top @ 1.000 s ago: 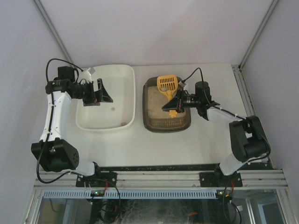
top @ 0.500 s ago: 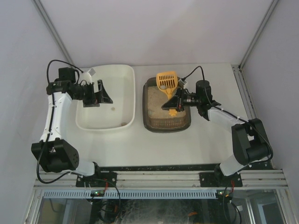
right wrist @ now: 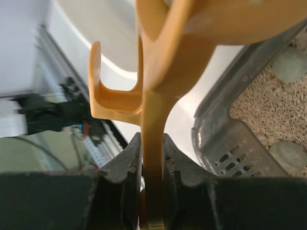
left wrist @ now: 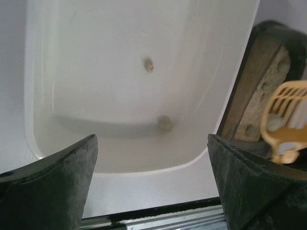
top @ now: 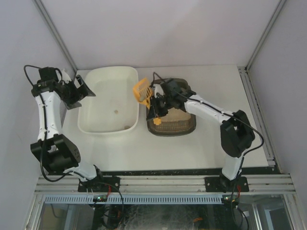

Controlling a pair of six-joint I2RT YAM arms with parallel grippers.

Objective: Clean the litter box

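A large white tub (top: 108,131) is seen on the left part of the white surface (top: 192,148). Two small grey-brown lumps (left wrist: 149,64) are lying inside it, one (left wrist: 165,123) beside a wall.

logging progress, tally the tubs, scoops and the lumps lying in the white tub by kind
white tub: 1
litter box: 1
scoop: 1
lumps in the white tub: 2
total: 5

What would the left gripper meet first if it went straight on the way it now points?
Probably the white tub: its inside fills the view between the left gripper's open fingers, though depth is unclear.
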